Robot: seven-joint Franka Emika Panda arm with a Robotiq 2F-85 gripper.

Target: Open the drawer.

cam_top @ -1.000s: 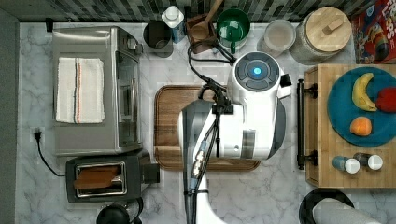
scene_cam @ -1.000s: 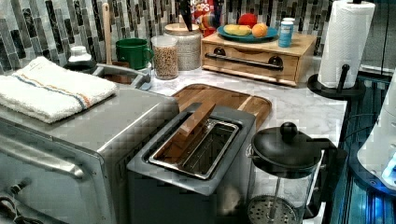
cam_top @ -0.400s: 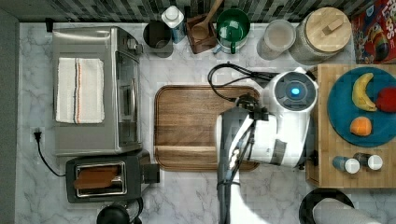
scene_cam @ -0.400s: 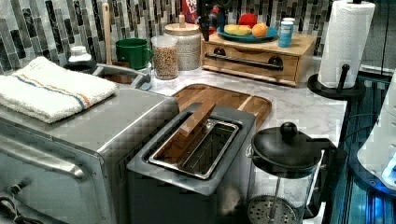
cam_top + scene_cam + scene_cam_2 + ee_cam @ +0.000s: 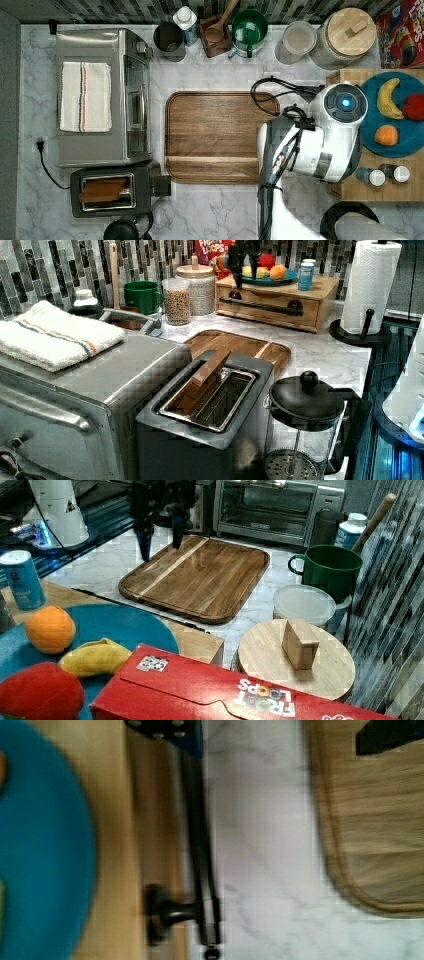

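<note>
We see the arm (image 5: 320, 145) standing at the top view's right, its white wrist housing with a blue light lying over the left edge of a light wooden box (image 5: 370, 185). On the box top rests a teal plate (image 5: 395, 145) carrying a banana (image 5: 387, 98), an orange (image 5: 386, 135) and a red fruit (image 5: 413, 106). Black cables loop just beside the walnut cutting board (image 5: 217, 132), which lies flat at the counter's middle. At the top view's left we note a toaster oven (image 5: 102, 97) with a folded towel (image 5: 85, 96) on it, and a toaster (image 5: 112, 189) below.
</note>
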